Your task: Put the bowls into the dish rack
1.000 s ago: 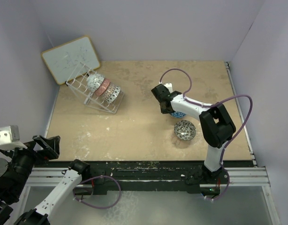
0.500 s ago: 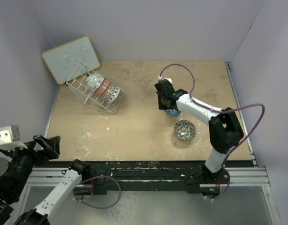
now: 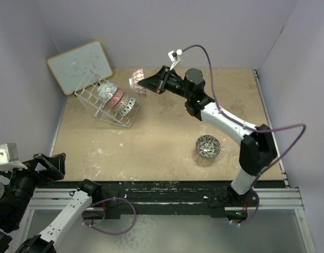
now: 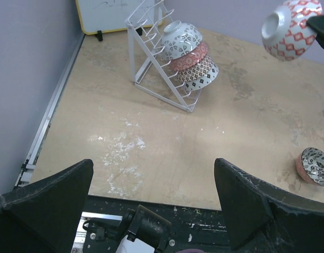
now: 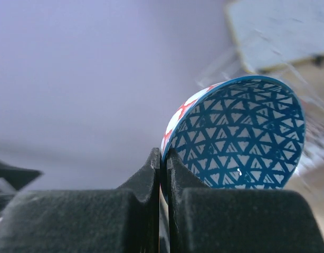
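Observation:
My right gripper (image 3: 152,83) (image 5: 163,153) is shut on the rim of a bowl (image 3: 137,80) (image 5: 241,139) (image 4: 288,29) with a blue triangle pattern inside and red marks on white outside. It holds the bowl on edge in the air, just right of the top of the white wire dish rack (image 3: 101,108) (image 4: 151,63). Several patterned bowls (image 3: 117,98) (image 4: 189,55) lean in a row in the rack. One grey-patterned bowl (image 3: 208,146) (image 4: 315,166) sits on the table at the right. My left gripper (image 3: 57,164) (image 4: 153,161) hangs open and empty by the near left edge.
A whiteboard (image 3: 80,66) (image 4: 109,13) with a wooden frame leans against the back left wall behind the rack. Purple walls close in the left, back and right. White powdery smears (image 4: 117,150) mark the table near the front left.
The right gripper shut on the blue bowl's rim, lifted it off the table and swung it up and left toward the rack. The left arm barely moved.

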You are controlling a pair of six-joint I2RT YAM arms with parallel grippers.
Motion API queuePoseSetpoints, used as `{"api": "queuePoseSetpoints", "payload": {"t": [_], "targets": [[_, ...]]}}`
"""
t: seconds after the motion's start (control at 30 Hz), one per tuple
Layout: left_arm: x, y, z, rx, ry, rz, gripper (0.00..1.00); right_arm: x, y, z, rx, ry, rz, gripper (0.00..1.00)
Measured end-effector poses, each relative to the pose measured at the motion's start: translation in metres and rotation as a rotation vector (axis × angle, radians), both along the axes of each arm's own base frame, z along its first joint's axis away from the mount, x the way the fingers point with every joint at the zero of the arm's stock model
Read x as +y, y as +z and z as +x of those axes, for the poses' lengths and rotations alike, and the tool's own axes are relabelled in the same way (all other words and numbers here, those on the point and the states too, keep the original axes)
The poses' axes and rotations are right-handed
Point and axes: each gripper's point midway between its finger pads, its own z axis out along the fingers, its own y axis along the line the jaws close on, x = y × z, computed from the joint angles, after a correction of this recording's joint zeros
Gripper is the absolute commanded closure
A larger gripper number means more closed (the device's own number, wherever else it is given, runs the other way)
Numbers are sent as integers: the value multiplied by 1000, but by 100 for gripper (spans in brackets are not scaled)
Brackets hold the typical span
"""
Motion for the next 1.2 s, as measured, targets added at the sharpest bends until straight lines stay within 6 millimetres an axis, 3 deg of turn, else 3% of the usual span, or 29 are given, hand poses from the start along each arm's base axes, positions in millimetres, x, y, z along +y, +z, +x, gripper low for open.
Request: {"api": "queuePoseSetpoints", "payload": {"t": [0.17,0.23,0.53,0.93,1.2], "targets": [[1,5,-3,-16,0,-6,1,43,49,8,-22,205,347,100],[2,6,-4,-20,1,-8,1,56,51,14,-11,257,435,100],[6,15,-7,-43,13,-11,1,115,36,37,81,380,679,100],[7,15,-8,-44,15,-10,1,148,23,46,175,334,806,100],[7,14,-8,-41,12,-8,1,171,-1,53,264,272,779,100]]}}
